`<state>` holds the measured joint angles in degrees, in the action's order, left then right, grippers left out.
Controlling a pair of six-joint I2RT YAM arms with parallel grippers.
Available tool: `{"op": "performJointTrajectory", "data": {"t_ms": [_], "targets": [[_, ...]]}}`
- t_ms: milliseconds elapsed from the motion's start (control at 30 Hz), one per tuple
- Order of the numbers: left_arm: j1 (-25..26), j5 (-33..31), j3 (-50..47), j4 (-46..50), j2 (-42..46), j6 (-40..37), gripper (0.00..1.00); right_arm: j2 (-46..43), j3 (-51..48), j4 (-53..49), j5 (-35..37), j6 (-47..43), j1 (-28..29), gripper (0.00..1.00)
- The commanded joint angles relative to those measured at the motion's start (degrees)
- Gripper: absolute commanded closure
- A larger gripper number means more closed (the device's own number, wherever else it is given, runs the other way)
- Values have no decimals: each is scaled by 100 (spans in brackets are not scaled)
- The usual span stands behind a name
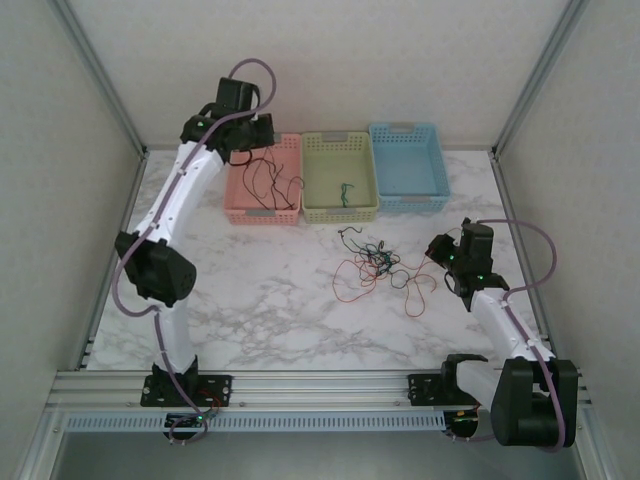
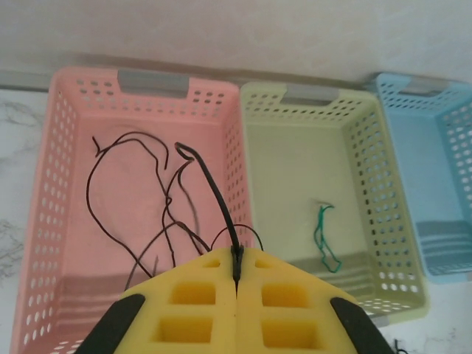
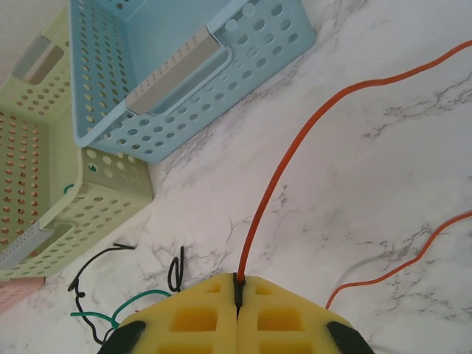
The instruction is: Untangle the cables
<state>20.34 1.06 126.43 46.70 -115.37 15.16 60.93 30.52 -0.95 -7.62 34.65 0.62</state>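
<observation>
Pink basket [image 1: 263, 215], pale-green basket [image 1: 340, 212], blue basket [image 1: 412, 203]; cables [image 1: 380, 262] blk/grn/orange; table [image 1: 260, 300] wht marble, grey veins.

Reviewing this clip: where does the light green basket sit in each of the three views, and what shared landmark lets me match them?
Top external: light green basket at far centre, the middle of three baskets in a row.
Left wrist: centre right, with a green cable lying inside.
Right wrist: left edge, its perforated outer wall facing the camera.
Shared landmark: the blue basket right beside it, at the right edge in the left wrist view and top centre in the right wrist view.
</observation>
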Motion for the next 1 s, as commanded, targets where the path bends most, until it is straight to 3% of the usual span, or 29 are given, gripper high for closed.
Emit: {"op": "performJointTrajectory", "data": {"t_ms": [0, 233, 600, 967], "targets": [[-104, 14, 115, 46, -231, -99, 100, -66, -73, -91, -65, -115, -12, 100], [-290, -75, -633, -318, -278, 101, 100, -12, -76, -64, -89, -117, -11, 100], [-704, -693, -1531, -761, 411, 530, 100, 55, -64, -37, -117, -89, -10, 100], [-548, 413, -1235, -642, -108, 447, 100, 84, -66, -19, -146, -77, -11, 100]]}}
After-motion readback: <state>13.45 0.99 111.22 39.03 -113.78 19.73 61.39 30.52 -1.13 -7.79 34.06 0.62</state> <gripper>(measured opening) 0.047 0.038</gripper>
